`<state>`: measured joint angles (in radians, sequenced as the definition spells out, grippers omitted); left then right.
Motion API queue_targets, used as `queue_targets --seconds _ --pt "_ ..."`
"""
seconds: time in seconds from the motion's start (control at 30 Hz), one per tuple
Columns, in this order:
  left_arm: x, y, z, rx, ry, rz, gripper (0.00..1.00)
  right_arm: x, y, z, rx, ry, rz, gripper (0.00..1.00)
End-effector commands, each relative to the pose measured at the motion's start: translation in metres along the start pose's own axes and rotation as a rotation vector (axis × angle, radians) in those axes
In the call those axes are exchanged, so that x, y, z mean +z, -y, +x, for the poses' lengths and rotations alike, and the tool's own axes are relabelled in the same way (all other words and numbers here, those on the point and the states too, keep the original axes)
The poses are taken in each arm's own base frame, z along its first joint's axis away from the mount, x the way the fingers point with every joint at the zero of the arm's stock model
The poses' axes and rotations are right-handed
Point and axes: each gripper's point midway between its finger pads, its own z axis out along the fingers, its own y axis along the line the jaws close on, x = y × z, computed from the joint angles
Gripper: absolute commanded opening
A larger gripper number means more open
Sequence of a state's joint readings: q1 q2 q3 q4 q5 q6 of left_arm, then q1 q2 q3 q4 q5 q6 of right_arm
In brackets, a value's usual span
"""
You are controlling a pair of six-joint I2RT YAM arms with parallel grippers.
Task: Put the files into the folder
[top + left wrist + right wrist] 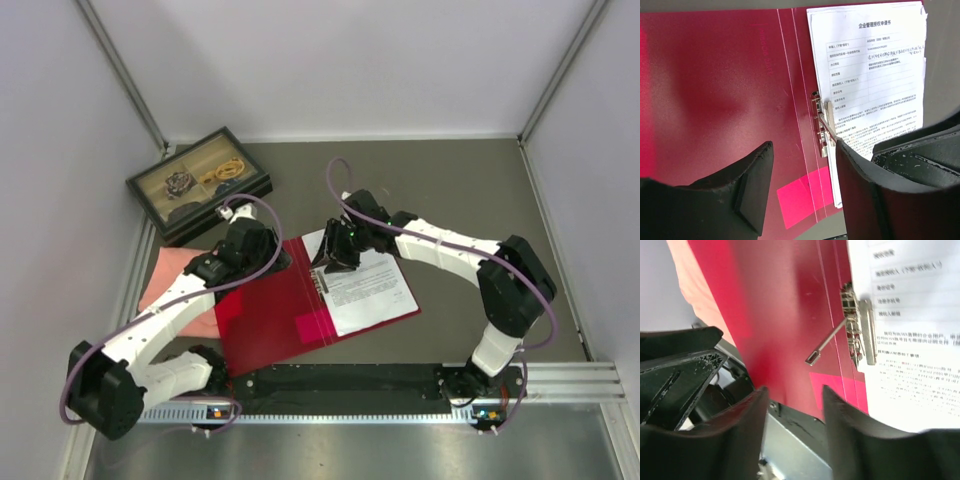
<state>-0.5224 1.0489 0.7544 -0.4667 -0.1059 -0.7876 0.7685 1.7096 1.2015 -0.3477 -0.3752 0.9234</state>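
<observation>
The red folder (262, 315) lies open on the table. The files (368, 288), white printed sheets, lie on its right half under the metal clip (823, 125), whose lever stands raised. A pink sticker (316, 326) is by the spine. My left gripper (272, 258) is open and empty above the folder's far left edge. My right gripper (328, 262) is open and empty over the spine near the clip. In the left wrist view the folder (715, 85) and files (875, 65) show; in the right wrist view the clip (855, 332), files (910, 315) and folder (775, 305).
A salmon-pink cloth (170, 280) lies under the folder's left side. A dark box (198, 182) with small items stands at the back left. A black rail (350, 378) runs along the near edge. Grey walls close in three sides.
</observation>
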Motion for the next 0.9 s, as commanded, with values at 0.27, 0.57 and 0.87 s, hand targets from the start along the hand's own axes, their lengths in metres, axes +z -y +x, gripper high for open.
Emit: queue_targets --seconds 0.27,0.57,0.87 --pt "0.007 0.008 -0.008 -0.100 0.002 -0.018 0.57 0.019 -0.004 0.001 0.338 0.007 0.019 0.31" --pt "0.009 0.008 -0.007 -0.119 -0.012 -0.030 0.57 0.033 -0.003 0.010 0.378 -0.022 0.020 0.31" --pt "0.013 0.008 -0.003 -0.119 -0.033 -0.036 0.56 0.038 0.001 0.019 0.393 -0.034 0.030 0.30"
